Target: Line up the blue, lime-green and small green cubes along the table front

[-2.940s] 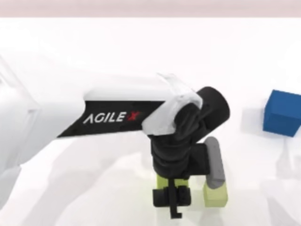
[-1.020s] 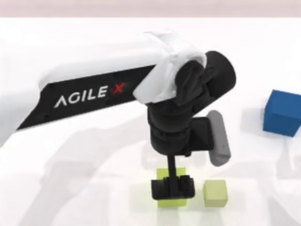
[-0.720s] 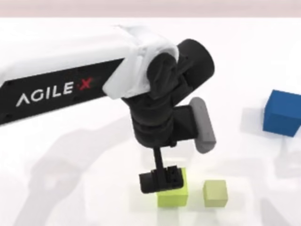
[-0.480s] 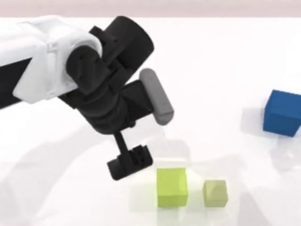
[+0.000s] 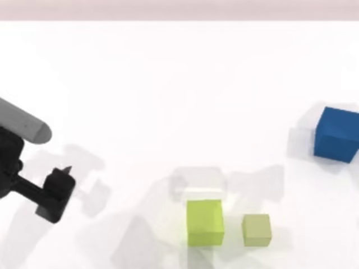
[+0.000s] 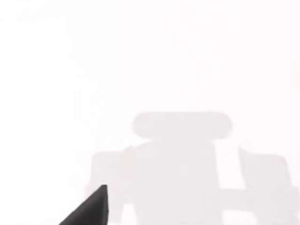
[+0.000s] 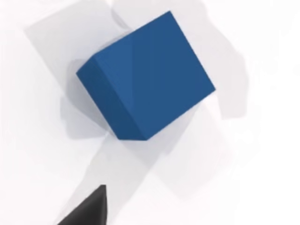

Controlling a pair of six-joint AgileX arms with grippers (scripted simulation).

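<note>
1. The lime-green cube (image 5: 205, 222) and the small green cube (image 5: 257, 230) rest on the table (image 5: 168, 84) near its front edge, just beside each other with a narrow gap, apparently placed as two members of the row.
2. The blue cube (image 5: 336, 135) sits well apart at the table's right, farther from the front, and by this layout is the member not yet lined up.
3. The left gripper (image 5: 55, 193) is at the table's left edge, away from all cubes and holding nothing; whether its fingers are spread or pressed together cannot be told.
4. The right wrist view looks down on the blue cube (image 7: 146, 77), which suggests the right arm hovers above it; only a dark tip of the right gripper shows, so its fingers' state cannot be told.
5. The left arm is cut off by the picture's edge.
</note>
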